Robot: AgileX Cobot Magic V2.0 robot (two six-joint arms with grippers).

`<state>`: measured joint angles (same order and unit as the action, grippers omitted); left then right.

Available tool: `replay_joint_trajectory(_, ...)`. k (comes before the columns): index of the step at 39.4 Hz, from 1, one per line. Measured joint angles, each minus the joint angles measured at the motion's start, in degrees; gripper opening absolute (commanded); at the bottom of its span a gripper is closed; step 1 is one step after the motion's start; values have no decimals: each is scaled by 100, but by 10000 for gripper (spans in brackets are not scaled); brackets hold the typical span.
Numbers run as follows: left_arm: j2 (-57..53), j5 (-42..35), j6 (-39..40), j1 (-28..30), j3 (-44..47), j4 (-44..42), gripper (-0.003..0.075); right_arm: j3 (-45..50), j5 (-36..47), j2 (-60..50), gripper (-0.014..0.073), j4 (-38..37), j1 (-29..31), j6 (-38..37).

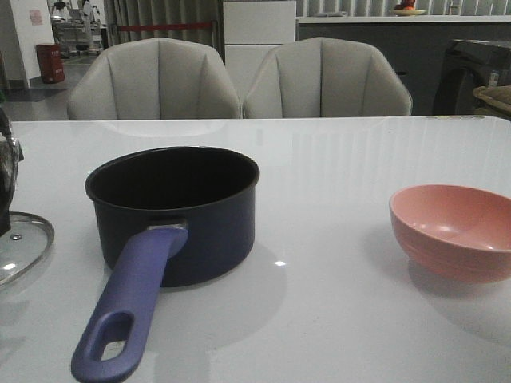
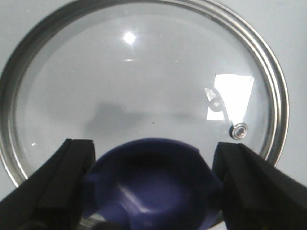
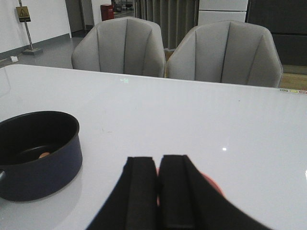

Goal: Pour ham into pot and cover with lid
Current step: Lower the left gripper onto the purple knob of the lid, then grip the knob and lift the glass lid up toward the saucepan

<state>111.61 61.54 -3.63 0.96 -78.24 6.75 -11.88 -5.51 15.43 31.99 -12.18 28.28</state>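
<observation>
Ham (image 3: 44, 155): one small orange-pink bit showed on the black floor of the pot (image 1: 174, 209); no more could be made out. Pot sat on the white table (image 1: 335, 303), left of centre in the front view, its long blue-purple handle (image 1: 132, 307) angled toward the near edge, slot at the end.

Lid (image 2: 144, 86) lay flat on the table at the far left of the front view, just beside the pot but apart from it. Glass clear, steel rim, small vent hole (image 2: 238, 130) near the rim. Blue-purple knob (image 2: 153, 184) stood up at centre.

Left claw (image 2: 152, 184) was spread wide, one black finger on each side of the knob, both up against it.

Right claw (image 3: 158, 191) was clenched, fingers pressed together with nothing between them, above the table with the pink bowl's (image 1: 455, 231) rim just visible behind the fingers. Bowl stood well right of the pot.

Two grey chairs (image 1: 239, 80) stood behind the table.
</observation>
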Motion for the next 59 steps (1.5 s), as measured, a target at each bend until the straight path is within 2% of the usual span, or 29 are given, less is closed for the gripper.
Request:
replay_joint_trajectory(7, 0, 0, 0, 0, 0, 34, 114, 0, 0, 0, 151, 0, 0, 0)
replay_joint_trajectory(22, 0, 76, 0, 0, -26, 47, 114, 0, 0, 0, 151, 0, 0, 0)
replay_joint_trajectory(35, 121, 473, 0, 0, -428, 47, 114, 0, 0, 0, 151, 0, 0, 0)
replay_joint_trajectory(50, 78, 482, 0, 0, -473, 47, 114, 0, 0, 0, 151, 0, 0, 0)
replay_joint_trajectory(59, -149, 590, 0, 0, -957, 13, 114, 0, 0, 0, 151, 0, 0, 0)
